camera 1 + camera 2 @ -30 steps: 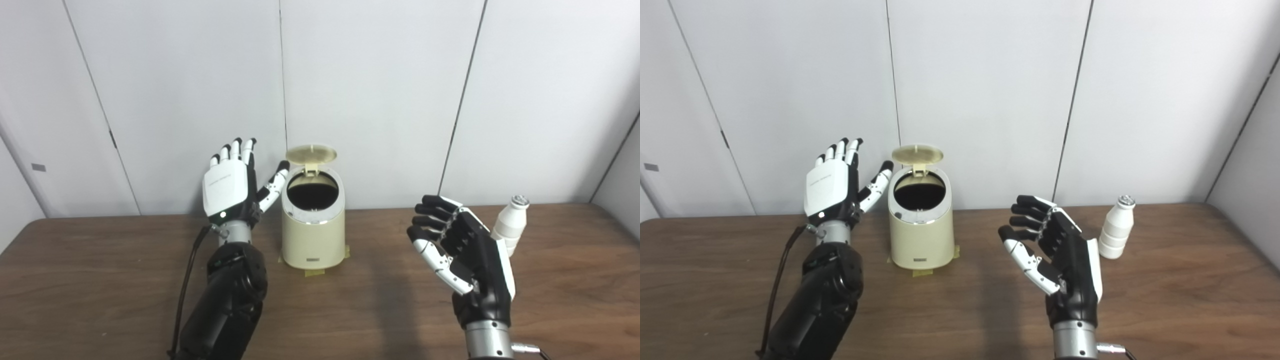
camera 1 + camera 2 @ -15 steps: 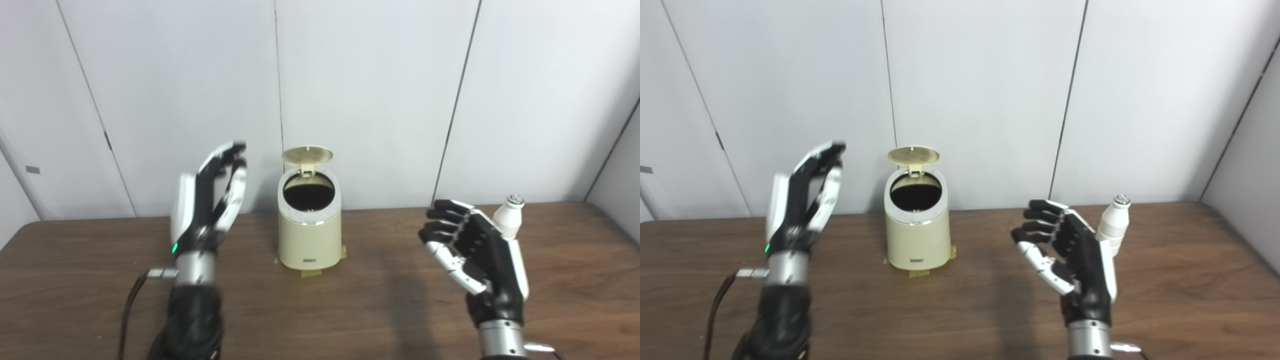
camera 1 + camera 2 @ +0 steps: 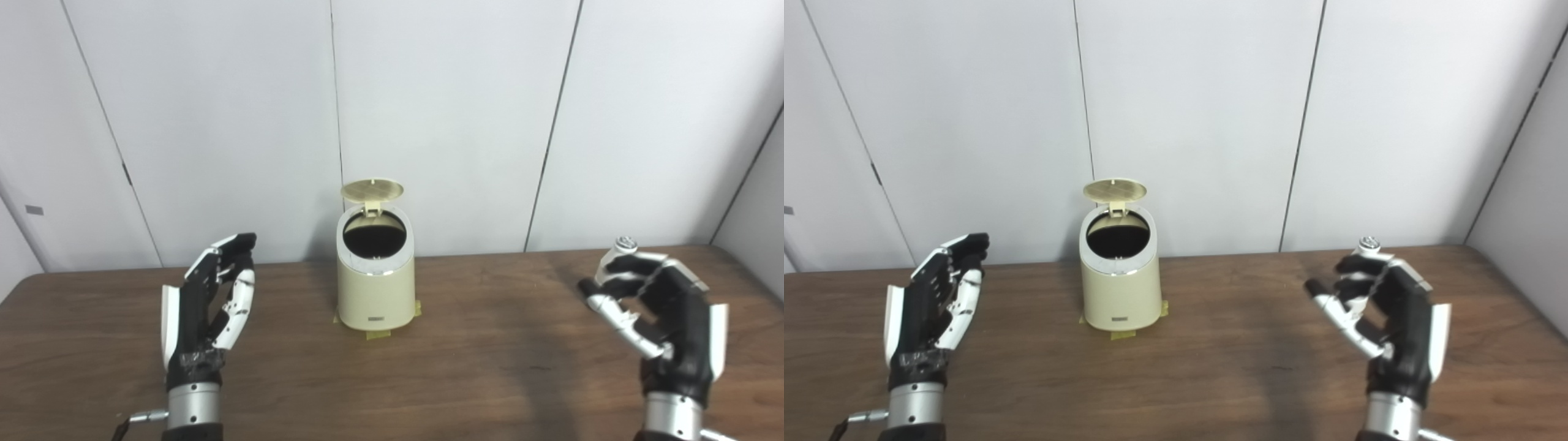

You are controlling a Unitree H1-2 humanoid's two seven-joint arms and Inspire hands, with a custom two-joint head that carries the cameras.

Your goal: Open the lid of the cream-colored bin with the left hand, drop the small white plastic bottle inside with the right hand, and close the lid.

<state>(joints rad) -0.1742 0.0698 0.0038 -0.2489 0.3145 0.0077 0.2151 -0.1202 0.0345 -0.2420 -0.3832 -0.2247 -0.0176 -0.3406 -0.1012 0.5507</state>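
Bin (image 3: 375, 288) is our landmark, at back middle of desk (image 3: 478, 367), lid (image 3: 372, 190) up, mouth open.

Bottle (image 3: 623, 246) stands upright, far right of bin, mostly hidden behind our right robot hand (image 3: 658, 309). Fingers curl in front of it; we cannot tell if they grip yet.

Our left robot hand (image 3: 205, 309) left of bin, half closed, holds nothing.

Right robot hand much nearer bottle.

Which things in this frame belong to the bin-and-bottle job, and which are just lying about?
Part of the job:
- cream-colored bin, lid standing open
- small white plastic bottle, mostly hidden behind the right robot hand
- left robot hand, half closed, apart from the bin

Just there:
- tape under the bin's base
- wooden table
- white wall panels
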